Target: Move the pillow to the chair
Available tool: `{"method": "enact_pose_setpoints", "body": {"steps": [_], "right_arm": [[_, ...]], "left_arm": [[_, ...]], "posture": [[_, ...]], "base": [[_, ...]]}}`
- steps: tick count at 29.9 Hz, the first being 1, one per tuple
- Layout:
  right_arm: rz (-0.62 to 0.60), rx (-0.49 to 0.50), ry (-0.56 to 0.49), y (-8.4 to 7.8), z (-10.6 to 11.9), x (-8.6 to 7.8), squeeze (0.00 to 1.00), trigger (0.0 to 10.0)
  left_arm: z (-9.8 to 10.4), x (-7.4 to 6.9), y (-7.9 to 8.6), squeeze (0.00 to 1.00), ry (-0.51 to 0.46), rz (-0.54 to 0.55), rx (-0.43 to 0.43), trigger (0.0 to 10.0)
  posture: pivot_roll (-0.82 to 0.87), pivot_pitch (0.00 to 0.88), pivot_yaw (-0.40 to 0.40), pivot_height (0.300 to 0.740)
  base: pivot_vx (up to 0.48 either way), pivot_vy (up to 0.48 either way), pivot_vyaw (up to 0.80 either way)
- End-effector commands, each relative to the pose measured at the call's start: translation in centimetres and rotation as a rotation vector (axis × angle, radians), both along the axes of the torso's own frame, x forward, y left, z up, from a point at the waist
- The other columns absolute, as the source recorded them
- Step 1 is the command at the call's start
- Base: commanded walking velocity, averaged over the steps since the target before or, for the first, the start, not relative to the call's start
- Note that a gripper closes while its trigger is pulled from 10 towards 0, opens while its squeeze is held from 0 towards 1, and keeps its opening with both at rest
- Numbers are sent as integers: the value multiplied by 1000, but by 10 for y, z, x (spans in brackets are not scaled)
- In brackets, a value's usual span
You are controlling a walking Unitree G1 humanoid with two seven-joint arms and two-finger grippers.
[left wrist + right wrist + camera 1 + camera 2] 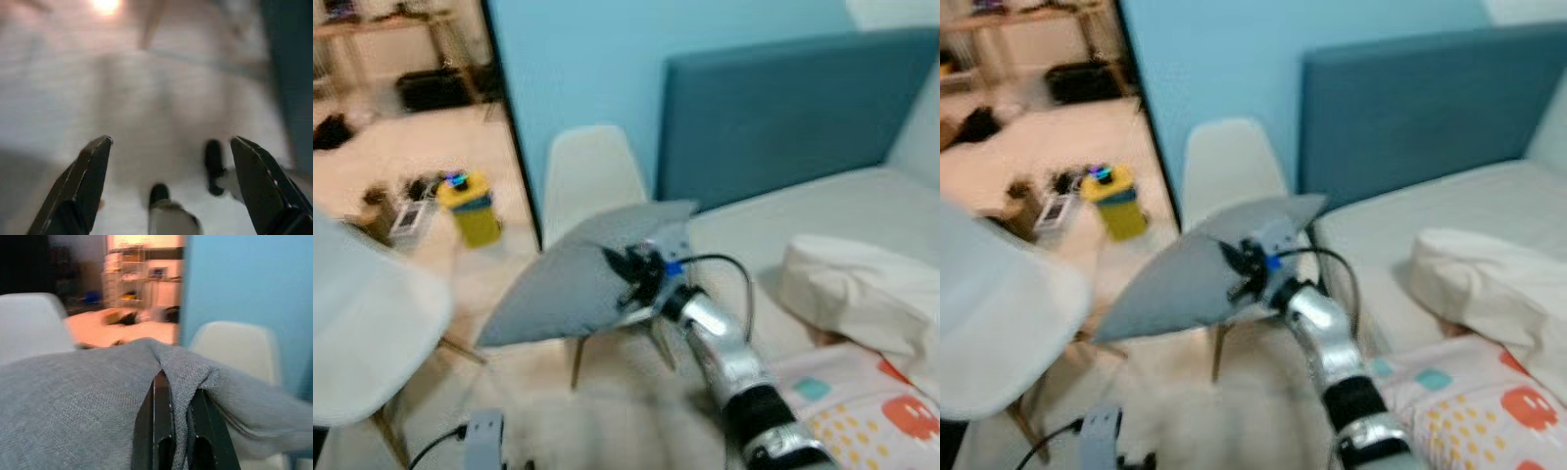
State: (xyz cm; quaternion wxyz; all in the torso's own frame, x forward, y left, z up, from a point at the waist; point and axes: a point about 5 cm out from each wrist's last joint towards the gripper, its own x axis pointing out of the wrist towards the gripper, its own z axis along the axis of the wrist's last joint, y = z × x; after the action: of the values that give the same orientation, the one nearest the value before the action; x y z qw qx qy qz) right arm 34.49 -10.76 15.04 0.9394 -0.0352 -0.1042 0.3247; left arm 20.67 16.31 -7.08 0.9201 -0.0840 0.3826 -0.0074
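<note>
pillow (pixel 570 279) before chair (pixel 590 171), bed (pixel 822 211) right

The bed (pixel 822 211) with its pale grey-white sheet and upholstered teal headboard (pixel 783 108) carries a crumpled cream-white bundle of bedding (pixel 862 289) — it lies directly on the mattress away from the head end — and just beside it a white cloth printed with red, yellow and teal cartoon shapes (pixel 862 401). The light floor (pixel 411 166) bears a white moulded plastic chair with slim wooden legs (pixel 592 181) close against the bed's side, a second white chair (pixel 367 323) nearer the camera, and — further off — a yellow canister with a dark lid (pixel 470 208) among small blurred clutter.
</note>
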Motion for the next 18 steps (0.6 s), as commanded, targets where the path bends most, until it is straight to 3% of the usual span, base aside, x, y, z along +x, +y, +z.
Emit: {"method": "enact_pose_setpoints", "body": {"steps": [1,7,14,18], "right_arm": [[35,44,-92,16,21,0,0,10000],[-40,53,-64,10,22,6,0,10000],[-91,48,-26,2,19,11,0,10000],[-107,41,-30,2,18,10,0,10000]], "left_arm": [[-8,-16,9,0,57,12,17,10000],[-9,-17,8,0,60,4,15,10000],[-8,-15,5,0,54,-18,13,10000],[-8,-14,4,0,52,-21,15,10000]], "posture": [[21,0,44,740],[16,0,44,740],[9,0,45,740],[9,0,45,740]], "base": [[480,0,0],[480,0,0],[480,0,-788],[437,0,0]]}}
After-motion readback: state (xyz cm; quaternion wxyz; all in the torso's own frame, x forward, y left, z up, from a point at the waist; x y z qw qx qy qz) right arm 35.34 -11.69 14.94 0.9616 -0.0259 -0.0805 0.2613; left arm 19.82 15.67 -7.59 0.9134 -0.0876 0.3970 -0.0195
